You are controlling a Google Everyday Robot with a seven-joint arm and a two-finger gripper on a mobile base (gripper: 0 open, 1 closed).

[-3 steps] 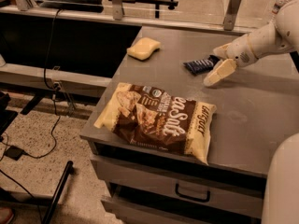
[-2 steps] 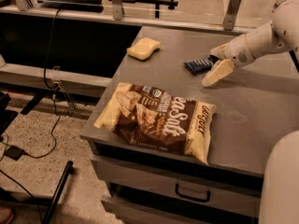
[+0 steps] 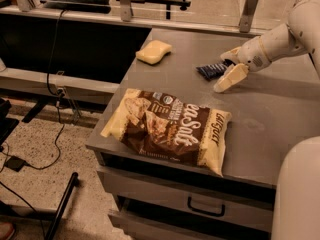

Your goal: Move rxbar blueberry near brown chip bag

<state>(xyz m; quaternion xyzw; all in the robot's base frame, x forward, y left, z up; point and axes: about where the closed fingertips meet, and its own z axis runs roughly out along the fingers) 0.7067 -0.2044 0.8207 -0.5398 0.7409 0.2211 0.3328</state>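
Note:
The rxbar blueberry [image 3: 211, 70], a small dark navy bar, lies flat on the grey table [image 3: 270, 109] at its far middle. My gripper [image 3: 227, 66] reaches in from the right. It is open, with one cream finger [image 3: 230, 78] on the near side of the bar's right end and the other finger [image 3: 231, 53] on the far side. The brown chip bag [image 3: 167, 128], large and crinkled with white "Sea Salt" lettering, lies near the table's front left edge, well apart from the bar.
A yellow sponge [image 3: 153, 51] sits at the table's far left corner. A drawer with a handle [image 3: 205, 207] is under the table front. Cables and a stand leg lie on the floor [image 3: 35, 149] to the left. Part of my white body [image 3: 300, 194] fills the lower right.

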